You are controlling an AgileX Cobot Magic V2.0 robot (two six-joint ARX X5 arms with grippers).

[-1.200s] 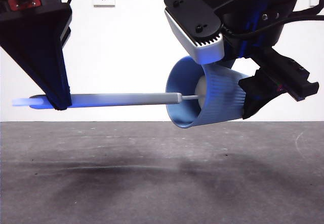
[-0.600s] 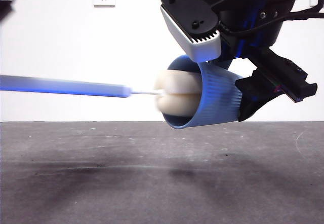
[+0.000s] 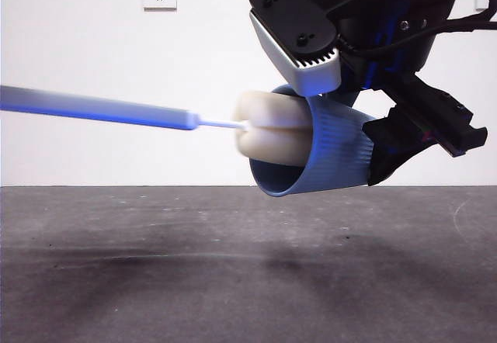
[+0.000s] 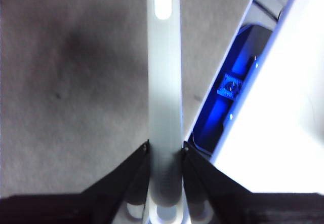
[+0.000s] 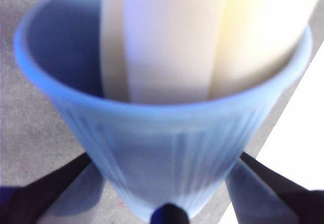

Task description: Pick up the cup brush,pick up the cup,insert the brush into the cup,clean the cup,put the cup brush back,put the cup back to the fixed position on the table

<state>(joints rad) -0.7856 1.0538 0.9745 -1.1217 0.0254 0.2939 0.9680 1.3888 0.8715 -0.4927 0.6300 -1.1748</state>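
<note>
Sponge head of the cup brush (image 3: pixel 273 137) has drawn partly out of the cup (image 3: pixel 330 153), apparently mid-scrub. Left gripper (image 4: pixel 164 148) jaws clamp the handle; right gripper (image 5: pixel 167 203) jaws clamp the cup above the bench (image 3: pixel 233 281).

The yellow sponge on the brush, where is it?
In the front view the sponge head of the cup brush pokes half out of the tilted cup, held above the table at right.

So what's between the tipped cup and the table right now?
Nothing: in the front view the cup hangs in the right tool over bare table, only faint shadow beneath.
</note>
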